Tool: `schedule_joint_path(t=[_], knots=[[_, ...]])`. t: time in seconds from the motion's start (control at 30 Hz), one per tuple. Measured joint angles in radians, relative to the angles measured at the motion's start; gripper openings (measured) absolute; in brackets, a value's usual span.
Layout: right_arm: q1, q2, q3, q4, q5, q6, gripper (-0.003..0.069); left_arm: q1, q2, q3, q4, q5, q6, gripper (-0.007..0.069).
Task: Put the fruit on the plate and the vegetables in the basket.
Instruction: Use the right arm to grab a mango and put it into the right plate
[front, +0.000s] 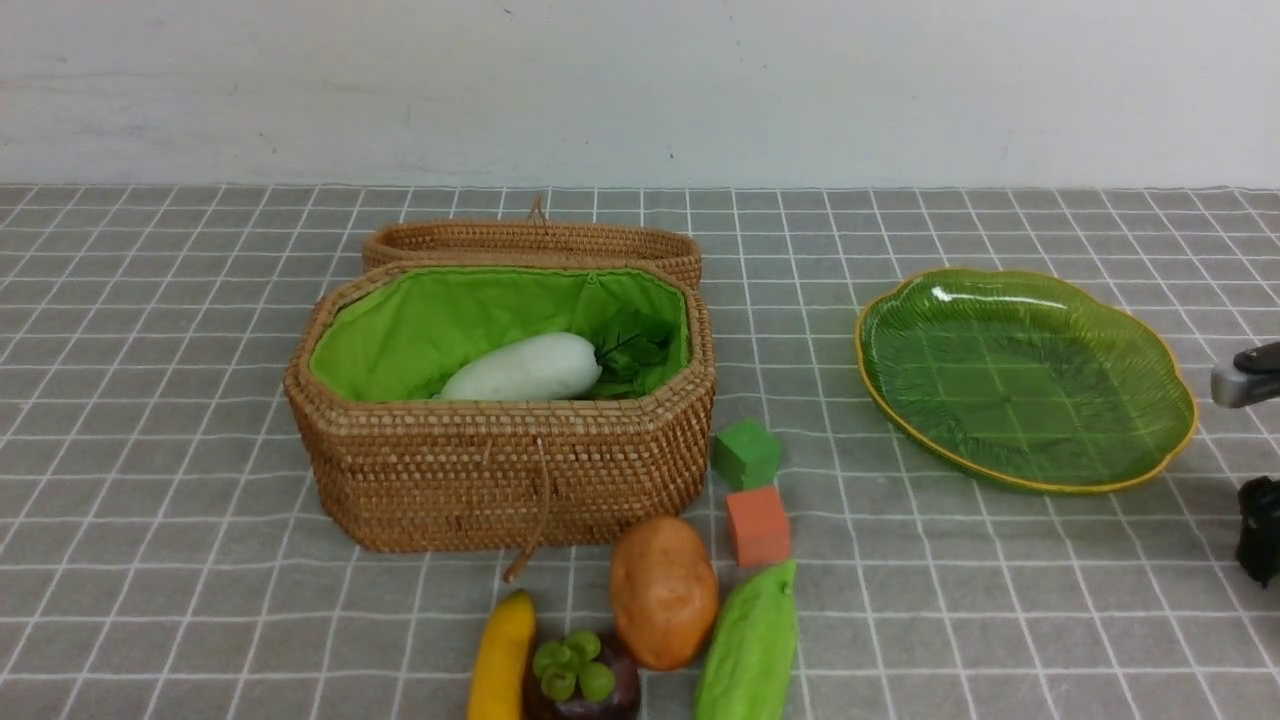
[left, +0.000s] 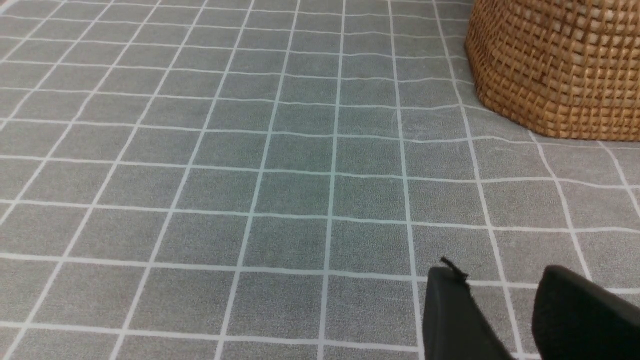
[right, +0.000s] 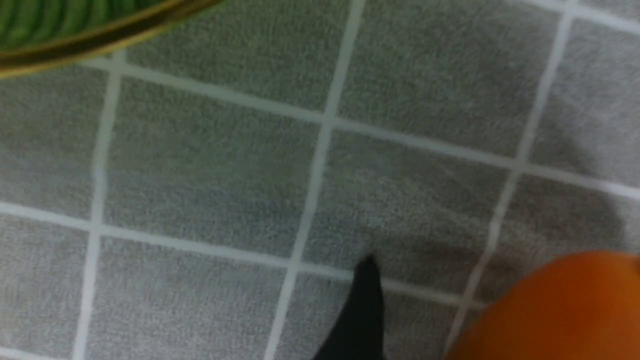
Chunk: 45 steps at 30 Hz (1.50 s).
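The basket (front: 500, 470) stands open at centre left, and a white radish (front: 522, 368) and leafy greens (front: 632, 350) lie on its green lining. The plate (front: 1030, 375) at the right has nothing on it. Along the near edge lie the banana (front: 502, 655), mangosteen (front: 580, 680), potato (front: 662, 590) and gourd (front: 750, 645). My right gripper (front: 1262, 470) shows at the far right edge. In its wrist view one black finger (right: 366, 310) stands apart from an orange mango (right: 555, 310) on the cloth, near the plate rim (right: 100, 37). My left gripper (left: 500, 280) is open over bare cloth beside the basket wall (left: 555, 65).
The woven lid (front: 530, 243) leans behind the basket. A green cube (front: 746, 452) and an orange cube (front: 758, 525) sit between the basket and the plate. A grey checked cloth covers the table, and a white wall stands behind it.
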Motion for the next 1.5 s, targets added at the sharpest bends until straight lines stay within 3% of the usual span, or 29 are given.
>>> schedule_joint_path(t=[0.07,0.1,0.4,0.6,0.67,0.73,0.9,0.97,1.1,1.2,1.27,1.4,1.5], knots=[[0.000,0.002,0.000,0.008,0.005,-0.020,0.0589,0.000,0.000,0.000,0.000,0.000,0.000,0.0239],[0.000,0.002,0.000,0.018,0.017,-0.035,0.0506,0.000,0.000,0.000,0.000,0.000,0.000,0.0239],[0.000,-0.085,0.001,0.056,0.092,-0.049,0.0496,0.000,0.000,0.000,0.000,0.000,0.000,0.0239],[0.012,-0.245,-0.025,0.303,0.055,-0.115,0.0496,0.000,0.000,0.000,0.000,0.000,0.000,0.0239],[0.044,-0.271,-0.031,0.515,-0.055,-0.165,0.0496,0.000,0.000,0.000,0.000,0.000,0.000,0.0239],[0.071,-0.267,-0.031,0.624,-0.138,-0.196,0.0496,0.000,0.000,0.000,0.000,0.000,0.000,0.0239],[0.163,-0.177,-0.035,0.784,-0.342,-0.351,0.0496,0.000,0.000,0.000,0.000,0.000,0.000,0.0239],[0.207,-0.101,-0.035,0.797,-0.424,-0.447,0.0496,0.000,0.000,0.000,0.000,0.000,0.000,0.0239],[0.247,-0.030,-0.034,0.809,-0.515,-0.492,0.0516,0.000,0.000,0.000,0.000,0.000,0.000,0.0239],[0.258,-0.007,-0.032,0.818,-0.562,-0.479,0.0644,0.000,0.000,0.000,0.000,0.000,0.000,0.0239],[0.258,-0.009,-0.032,0.825,-0.567,-0.452,0.0673,0.000,0.000,0.000,0.000,0.000,0.000,0.0239],[0.249,-0.052,-0.032,0.819,-0.452,-0.418,0.0644,0.000,0.000,0.000,0.000,0.000,0.000,0.0239],[0.239,-0.137,-0.030,0.802,-0.292,-0.415,0.0546,0.000,0.000,0.000,0.000,0.000,0.000,0.0239]])
